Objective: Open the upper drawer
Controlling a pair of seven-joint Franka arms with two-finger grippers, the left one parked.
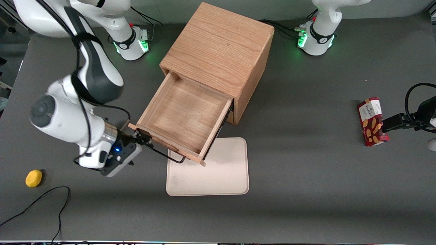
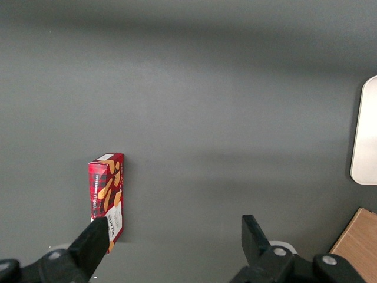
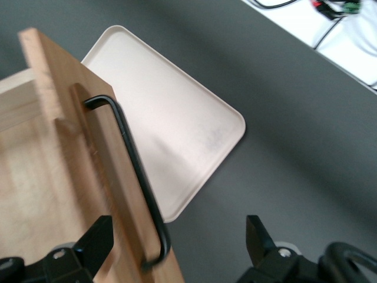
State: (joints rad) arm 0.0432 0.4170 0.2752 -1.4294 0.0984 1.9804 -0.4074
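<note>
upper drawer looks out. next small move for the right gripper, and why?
Probably back straight away from the handle. The upper drawer is pulled far out over the tray, and the gripper is open, its fingers spread with the handle between them.

upper drawer (image 1: 185, 115) overhangs, hides tray (image 1: 218, 170) corner | lower drawer hidden beneath it | tool (image 3: 177, 236) cut off at wrist view's edge, handle (image 3: 132, 171) blurred
</note>
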